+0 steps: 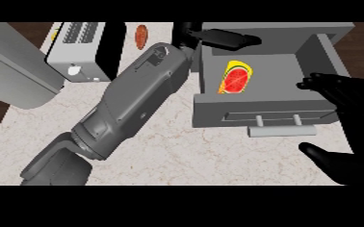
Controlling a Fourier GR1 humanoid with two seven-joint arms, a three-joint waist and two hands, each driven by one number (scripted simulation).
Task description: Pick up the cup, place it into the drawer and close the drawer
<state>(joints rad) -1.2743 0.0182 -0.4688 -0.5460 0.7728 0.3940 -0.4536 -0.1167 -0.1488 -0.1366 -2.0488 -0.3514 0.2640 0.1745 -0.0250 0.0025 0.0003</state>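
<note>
Yellow cup with red inner face (236, 77): lying tilted on the floor of the open grey metal drawer (213, 109), free of both hands, so placing judged done and closing left. Left hand (217, 37), black: stretched past the drawer's back-left corner, fingers straight, holding nothing; right hand (343, 92), black: over the drawer's right wall, fingers relaxed and apart, holding nothing. Risks, as judgement: right-hand fingers caught over the wall when pushing the front with pale bar handle (279, 130); grey left forearm (135, 101) brushing the white toaster (80, 45) beside it.
</note>
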